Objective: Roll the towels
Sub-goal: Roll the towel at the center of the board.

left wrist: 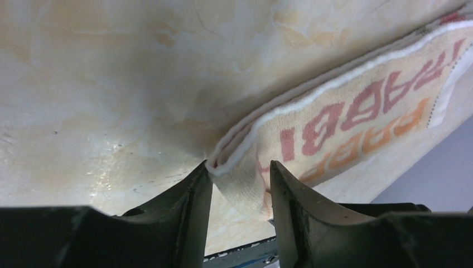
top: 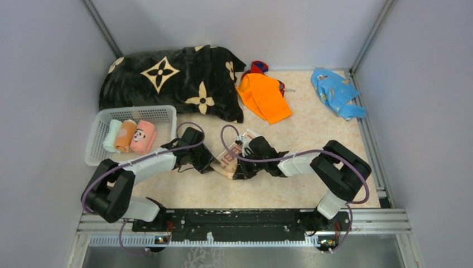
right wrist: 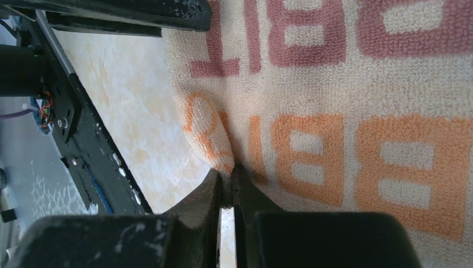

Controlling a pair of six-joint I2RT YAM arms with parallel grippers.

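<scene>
A beige towel (top: pixel 230 159) with red and orange letters lies folded on the table between my two grippers. My left gripper (top: pixel 207 162) is closing on its folded corner (left wrist: pixel 245 178), the fingers still partly open around it. My right gripper (top: pixel 243 167) is shut on a pinched fold of the same towel (right wrist: pixel 209 137), the jaws nearly together (right wrist: pixel 230 171). A plain orange towel (top: pixel 265 96) lies flat at the back, with a red-and-blue cloth (top: pixel 257 67) behind it.
A white basket (top: pixel 146 109) at the left holds three rolls: pale green (top: pixel 112 135), orange (top: pixel 126 135), pink with panda (top: pixel 143 137). A large black blanket with beige flowers (top: pixel 173 81) lies at the back left. A light blue cloth (top: pixel 336 92) lies at the back right.
</scene>
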